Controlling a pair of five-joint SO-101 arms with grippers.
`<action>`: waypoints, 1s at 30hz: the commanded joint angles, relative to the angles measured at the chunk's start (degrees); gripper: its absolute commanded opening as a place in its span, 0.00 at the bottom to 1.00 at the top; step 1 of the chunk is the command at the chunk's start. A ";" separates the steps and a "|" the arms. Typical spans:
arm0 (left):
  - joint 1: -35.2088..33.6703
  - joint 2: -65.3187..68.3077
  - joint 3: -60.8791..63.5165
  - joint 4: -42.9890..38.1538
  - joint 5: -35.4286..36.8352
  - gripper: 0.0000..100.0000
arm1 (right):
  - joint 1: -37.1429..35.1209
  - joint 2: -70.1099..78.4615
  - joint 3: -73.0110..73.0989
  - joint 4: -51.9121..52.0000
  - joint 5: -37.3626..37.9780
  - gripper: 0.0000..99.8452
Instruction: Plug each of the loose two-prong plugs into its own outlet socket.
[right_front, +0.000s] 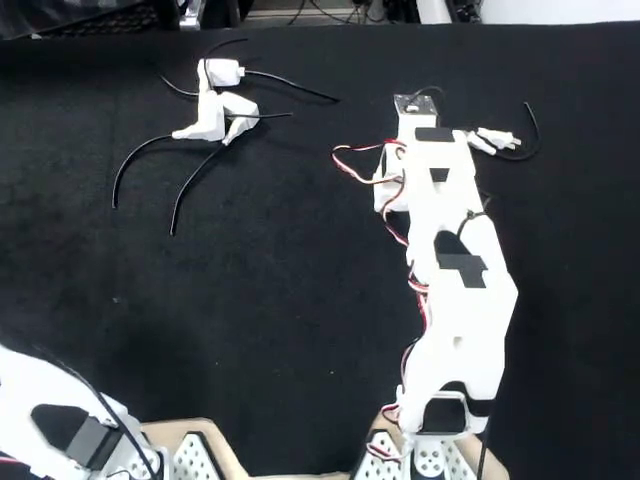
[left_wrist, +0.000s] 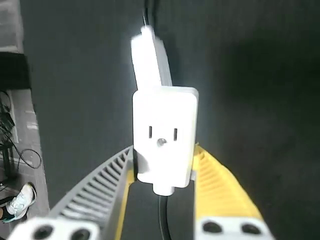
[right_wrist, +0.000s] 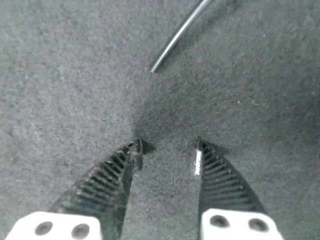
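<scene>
My left pincer (left_wrist: 164, 152) clamps the outlet socket (left_wrist: 164, 132): judged light, rigid, slippery plastic, best held by flat sides. My right pincer (right_wrist: 167, 147) is part open, empty, on the tabletop (right_wrist: 75, 75).

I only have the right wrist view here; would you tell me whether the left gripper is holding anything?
Observer: Yes, the left gripper is shut on a white outlet socket with empty slots.
Operator: Thank you. Where are the other pieces?
Observer: A cluster of white connector pieces with black cables lies at the high view's upper left.
Operator: Is any piece elsewhere?
Observer: One white plug lies beside an extended arm.
</scene>
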 joint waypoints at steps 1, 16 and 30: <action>4.62 -7.82 -2.95 0.35 11.87 0.03 | -2.11 -0.22 0.22 -1.67 0.70 0.16; 15.60 -28.22 -1.80 0.53 36.57 0.03 | -2.11 -0.22 0.31 -1.67 0.70 0.16; 21.67 -60.04 42.33 0.44 20.31 0.03 | -2.11 -0.22 0.31 -1.49 0.70 0.16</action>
